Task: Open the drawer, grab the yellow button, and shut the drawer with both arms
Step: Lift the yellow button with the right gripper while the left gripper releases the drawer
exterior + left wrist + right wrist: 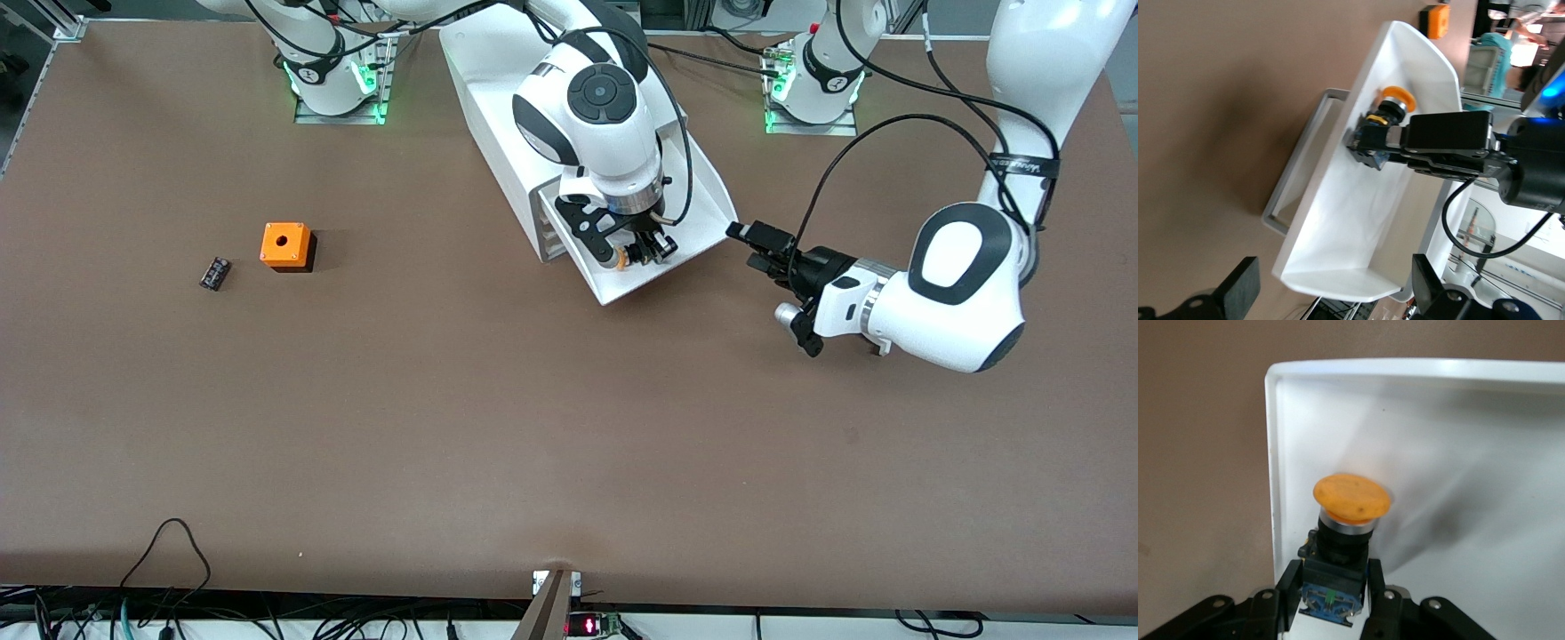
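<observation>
Black fingers [1288,590] of the right gripper [642,252] are clamped on the blocky body of the button [1350,503], its orange-yellow cap pointing out past the fingertips. The button sits just above the white floor of the pulled-out drawer [702,191], near the drawer's front wall and handle [1298,170], about midway along the table's robot-side edge. So the drawer is open and the taking step is in hand; the next move calls for a straight lift that clears the drawer walls. The left gripper [763,246] hovers just beside the drawer's corner, toward the left arm's end of the table, its fingers spread and holding nothing, well placed to push the drawer shut afterwards. An orange box [286,245] and a small black component [214,273] lie toward the right arm's end.
</observation>
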Tool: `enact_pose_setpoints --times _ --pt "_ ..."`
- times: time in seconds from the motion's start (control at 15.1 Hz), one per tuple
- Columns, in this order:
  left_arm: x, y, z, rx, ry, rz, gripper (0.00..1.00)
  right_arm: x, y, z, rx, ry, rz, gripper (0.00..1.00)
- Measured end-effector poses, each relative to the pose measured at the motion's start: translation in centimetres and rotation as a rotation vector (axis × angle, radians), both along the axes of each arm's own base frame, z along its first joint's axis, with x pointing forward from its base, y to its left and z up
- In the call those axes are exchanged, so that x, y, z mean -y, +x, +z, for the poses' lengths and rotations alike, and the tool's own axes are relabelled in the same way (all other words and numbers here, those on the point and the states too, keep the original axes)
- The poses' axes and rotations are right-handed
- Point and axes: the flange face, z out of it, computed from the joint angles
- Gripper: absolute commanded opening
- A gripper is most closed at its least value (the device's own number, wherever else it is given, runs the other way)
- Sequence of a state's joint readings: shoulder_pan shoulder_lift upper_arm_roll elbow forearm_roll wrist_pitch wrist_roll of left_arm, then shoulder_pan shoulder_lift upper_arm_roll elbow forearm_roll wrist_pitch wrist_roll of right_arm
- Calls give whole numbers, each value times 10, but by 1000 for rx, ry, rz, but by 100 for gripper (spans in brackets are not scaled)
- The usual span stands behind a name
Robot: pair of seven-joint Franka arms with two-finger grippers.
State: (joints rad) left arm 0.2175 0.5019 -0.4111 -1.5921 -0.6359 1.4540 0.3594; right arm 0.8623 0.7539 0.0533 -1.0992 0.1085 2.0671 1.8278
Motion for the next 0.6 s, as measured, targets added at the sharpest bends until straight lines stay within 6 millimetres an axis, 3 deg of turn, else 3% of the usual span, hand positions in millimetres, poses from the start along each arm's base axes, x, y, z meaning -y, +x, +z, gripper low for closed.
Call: enact_pose_setpoints --times 0.27,0.6 --pt "-11 9 28 17 181 36 100 13 9 10 -14 -48 38 0" --pt "-26 19 72 169 469 16 100 75 70 73 -37 13 5 0"
